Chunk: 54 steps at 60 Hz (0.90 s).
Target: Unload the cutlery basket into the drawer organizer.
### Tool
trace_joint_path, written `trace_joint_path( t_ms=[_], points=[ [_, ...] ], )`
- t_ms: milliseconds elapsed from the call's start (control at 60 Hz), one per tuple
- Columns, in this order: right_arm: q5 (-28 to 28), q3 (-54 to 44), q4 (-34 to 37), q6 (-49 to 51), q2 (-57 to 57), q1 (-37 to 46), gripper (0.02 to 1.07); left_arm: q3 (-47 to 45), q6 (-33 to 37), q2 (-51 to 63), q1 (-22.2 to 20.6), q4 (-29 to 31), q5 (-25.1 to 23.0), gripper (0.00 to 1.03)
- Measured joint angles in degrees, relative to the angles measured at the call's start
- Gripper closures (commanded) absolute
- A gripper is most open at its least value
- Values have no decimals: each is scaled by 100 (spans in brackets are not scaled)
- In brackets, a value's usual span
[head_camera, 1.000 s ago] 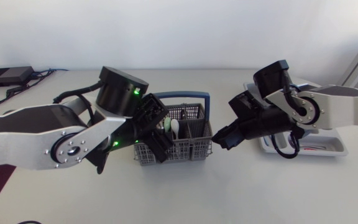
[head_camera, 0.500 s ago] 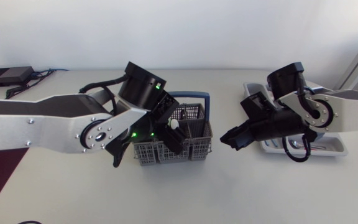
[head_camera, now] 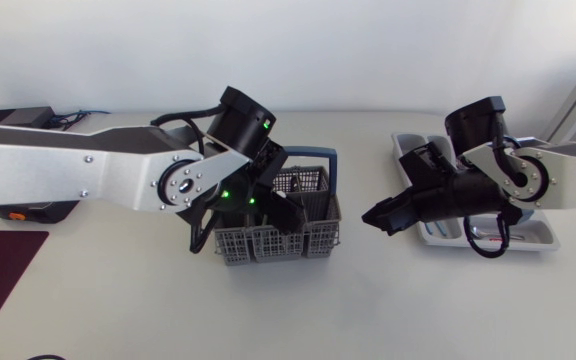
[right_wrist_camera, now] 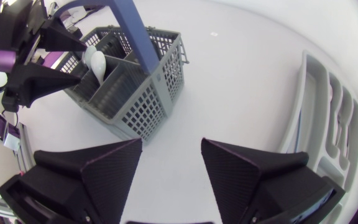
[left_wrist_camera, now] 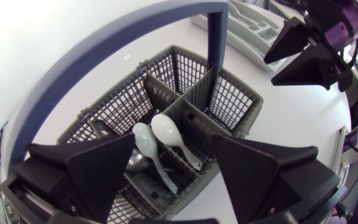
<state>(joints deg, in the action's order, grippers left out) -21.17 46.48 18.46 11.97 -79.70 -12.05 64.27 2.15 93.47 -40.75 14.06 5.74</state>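
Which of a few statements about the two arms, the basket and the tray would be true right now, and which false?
1. The left end effector hangs open over the basket. True.
2. The right end effector grips a spoon. False: it is open and empty, over the table.
3. Two white spoons sit in the basket. True.
4. The basket's handle is red. False: it is blue.
5. The drawer organizer touches the basket. False: they are apart, with table between them.
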Motion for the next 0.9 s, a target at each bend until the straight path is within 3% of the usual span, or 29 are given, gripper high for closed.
trace_joint_path(
  t_ms=[433, 550, 900],
  points=[
    [-155, 20, 240, 48, 63, 345, 37, 299, -114, 142, 289, 297, -511, 21],
    [-157, 57, 243, 50, 66, 361, 37, 299, -116, 149, 289, 304, -575, 30],
    [-173, 57, 258, 131, 66, 404, 37, 302, -201, 380, 326, 302, -702, 39]
  ],
)
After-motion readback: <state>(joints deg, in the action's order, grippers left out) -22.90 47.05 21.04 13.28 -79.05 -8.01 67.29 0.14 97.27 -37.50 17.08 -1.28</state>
